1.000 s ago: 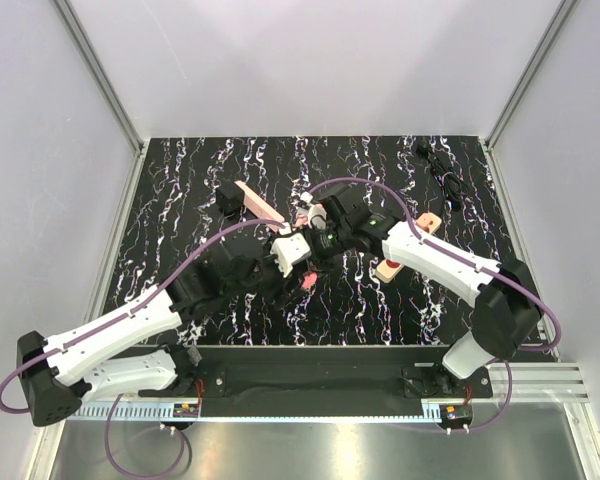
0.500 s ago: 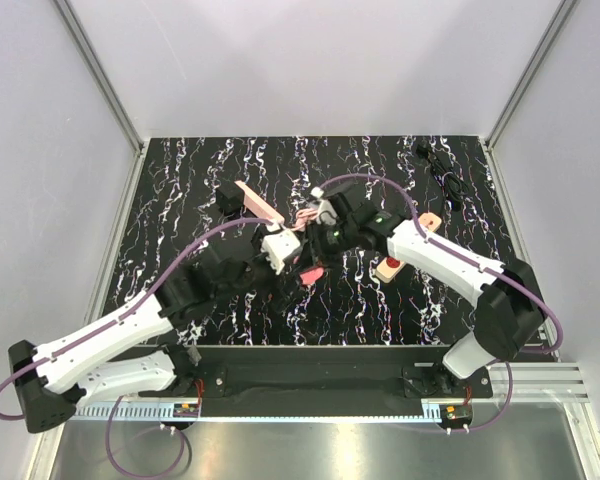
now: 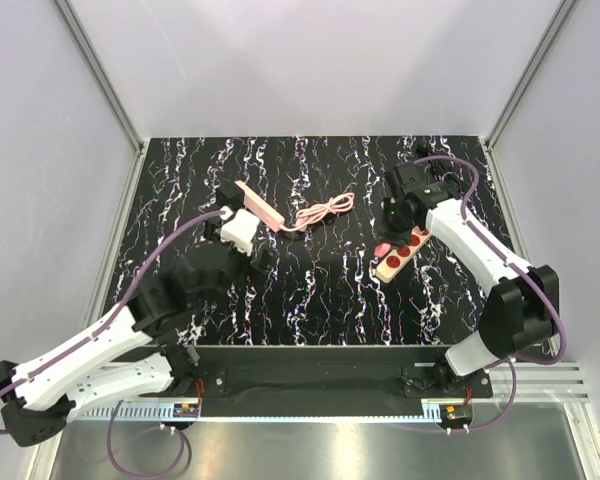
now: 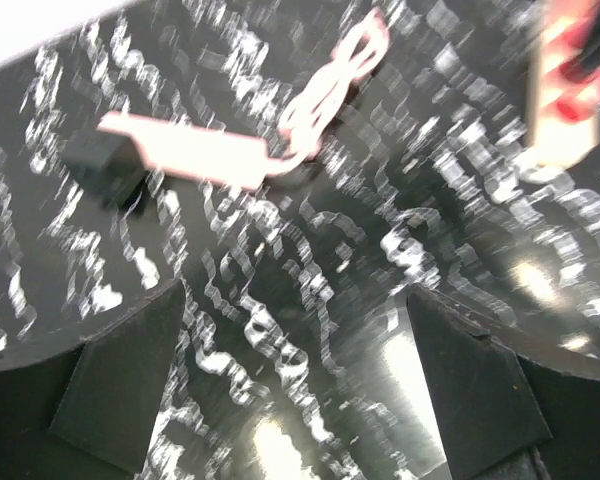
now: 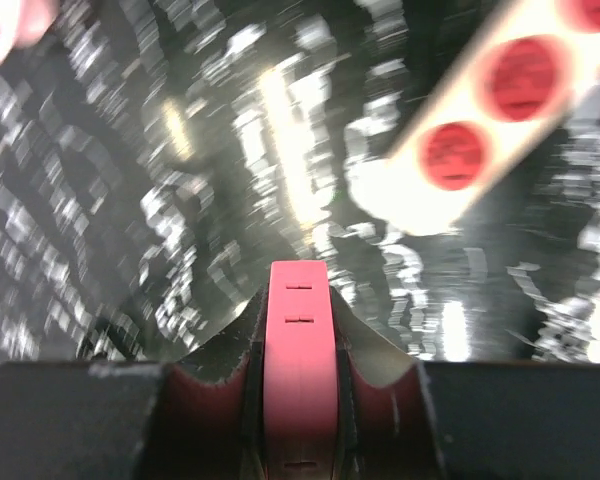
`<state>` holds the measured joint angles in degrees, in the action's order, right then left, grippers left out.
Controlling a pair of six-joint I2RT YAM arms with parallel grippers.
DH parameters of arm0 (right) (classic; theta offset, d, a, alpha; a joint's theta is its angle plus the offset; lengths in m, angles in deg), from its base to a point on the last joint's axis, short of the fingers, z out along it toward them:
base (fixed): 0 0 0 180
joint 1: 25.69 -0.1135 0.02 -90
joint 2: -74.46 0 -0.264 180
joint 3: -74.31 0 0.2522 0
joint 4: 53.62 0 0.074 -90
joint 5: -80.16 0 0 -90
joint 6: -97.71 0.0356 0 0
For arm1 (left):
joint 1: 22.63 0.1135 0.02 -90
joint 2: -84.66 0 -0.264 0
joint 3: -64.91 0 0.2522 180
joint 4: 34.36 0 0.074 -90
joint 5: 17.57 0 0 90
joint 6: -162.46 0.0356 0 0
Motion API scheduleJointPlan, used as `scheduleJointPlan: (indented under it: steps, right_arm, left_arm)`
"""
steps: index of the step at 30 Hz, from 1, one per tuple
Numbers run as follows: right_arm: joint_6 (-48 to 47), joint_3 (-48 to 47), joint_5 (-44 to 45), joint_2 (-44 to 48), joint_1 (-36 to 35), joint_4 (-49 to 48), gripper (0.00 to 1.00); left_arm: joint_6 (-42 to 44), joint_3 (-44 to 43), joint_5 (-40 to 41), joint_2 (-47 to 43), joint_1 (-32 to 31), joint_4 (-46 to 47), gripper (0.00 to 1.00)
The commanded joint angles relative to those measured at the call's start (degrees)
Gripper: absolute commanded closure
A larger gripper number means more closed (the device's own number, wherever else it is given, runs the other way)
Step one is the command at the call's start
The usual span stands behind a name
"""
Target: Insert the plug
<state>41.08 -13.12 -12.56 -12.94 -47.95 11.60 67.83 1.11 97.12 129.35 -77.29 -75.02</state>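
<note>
Now: bring the plug over a socket

Leftmost, the left gripper (image 4: 295, 340) stands wide open over the table (image 3: 180, 180) with nothing between its fingers. At its 1 o'clock in the top view lies a pink bar (image 3: 260, 205). A black block (image 3: 228, 195) sits just beside the bar's left end, and a coiled cord (image 3: 325, 212) runs off toward 3 o'clock. Further right, the right gripper (image 3: 398, 208) is clamped tight on the red plug (image 5: 298, 340), which sticks forward between its fingers. The strip (image 3: 402, 254) with its red sockets lies at about 6 o'clock of that gripper. From the wrist it shows at 1 o'clock of the plug, apart from it.

Doing this well probably means swinging the plug toward 1 o'clock until it is centred over one socket, squaring it to the strip, then pressing straight in. The strip looks loose, so the idle left gripper may need to steady it.

Both wrist views are smeared. The plug's prongs are hidden, the socket slots cannot be read, and the right wrist frame cuts off the strip. Whether the cord belongs to the plug I cannot tell.
</note>
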Motion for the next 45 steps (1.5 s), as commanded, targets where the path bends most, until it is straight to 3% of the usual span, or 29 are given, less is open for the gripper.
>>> scheduleJointPlan:
  steps: [1, 7, 11, 24, 45]
  right_arm:
    - [2.57, -4.81, 10.10, -1.54, 3.09, 5.31, 1.00]
    - [4.87, -8.07, 12.74, -7.61, 6.26, 7.42, 1.00]
    - [5.13, -9.82, 11.69, -10.86, 8.63, 7.34, 1.00]
    - [5.66, -13.87, 9.31, -20.53, 11.80, 6.55, 1.00]
    - [8.91, -9.48, 8.26, -20.71, 13.38, 3.12, 1.00]
  left_arm:
    - [-0.12, -2.16, 6.77, 3.03, -0.10, -3.16, 0.01]
    - [-1.88, -1.64, 2.83, 4.80, -0.10, -5.54, 0.01]
    - [-1.97, -1.11, 6.32, 3.66, -0.10, -6.15, 0.01]
    - [-1.88, -0.41, 5.28, 3.39, -0.10, -6.42, 0.01]
    - [-1.44, -0.06, 6.86, 3.83, -0.10, -6.50, 0.01]
